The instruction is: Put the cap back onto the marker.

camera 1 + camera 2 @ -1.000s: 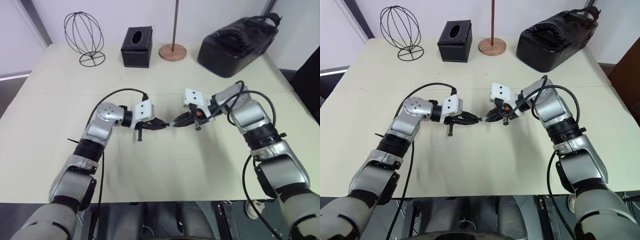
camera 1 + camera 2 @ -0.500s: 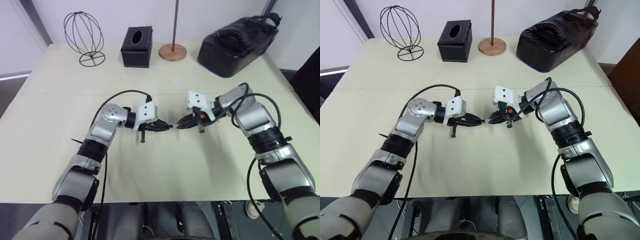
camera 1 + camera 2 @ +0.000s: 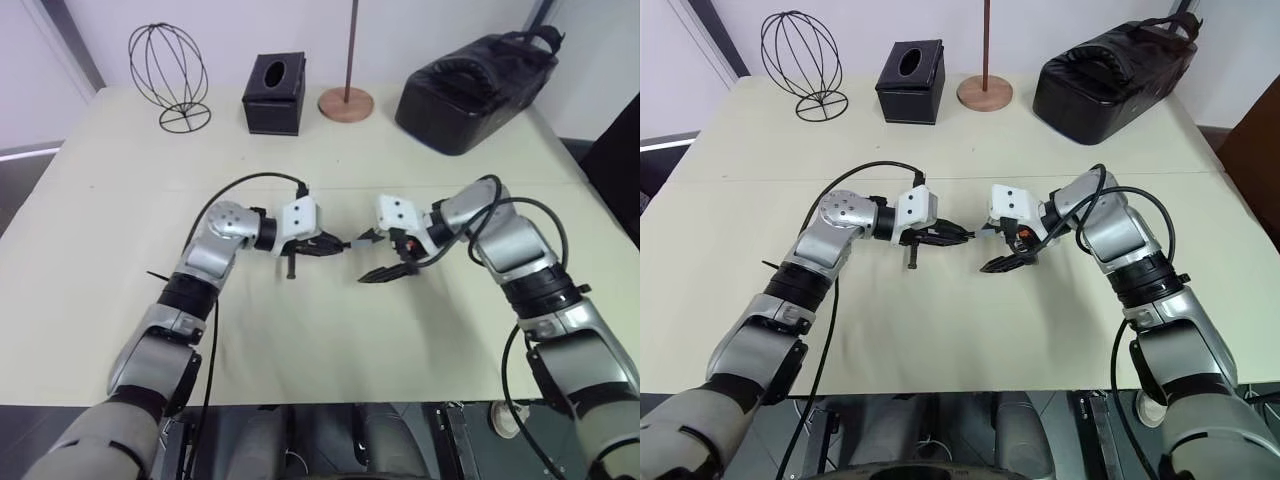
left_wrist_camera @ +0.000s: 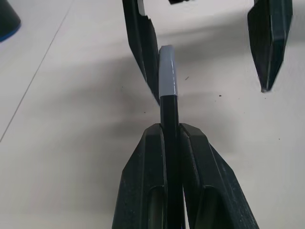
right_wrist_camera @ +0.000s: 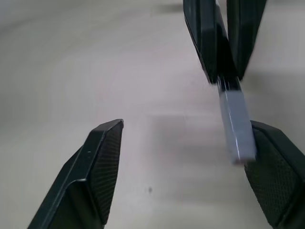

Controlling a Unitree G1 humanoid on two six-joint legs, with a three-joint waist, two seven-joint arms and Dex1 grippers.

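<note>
The marker [image 4: 169,124] is the landmark here: it is clamped between the two fingers of the left gripper [image 4: 170,136], which are shut tight on its dark barrel so that its capped end sticks out past the fingertips toward the other arm, held in the air above the table [image 3: 330,330]. The cap [image 4: 167,71], a short pale grey tube, sits on that free end of the marker, in line with the barrel, and looks seated, so the fitting step seems done or nearly so. The right gripper [image 3: 376,257] stands just beyond the marker's capped end with its jaws spread wide, holding nothing; one of its fingers [image 5: 274,176] is right beside the cap, possibly brushing it, while the other finger is well apart from the marker on the opposite side. That wide spread is probably a release, leaving the cap on the marker. Both forearms reach inward over the table and point at each other across the marker, the left gripper angled slightly downward and the right one tilted down more steeply.
</note>
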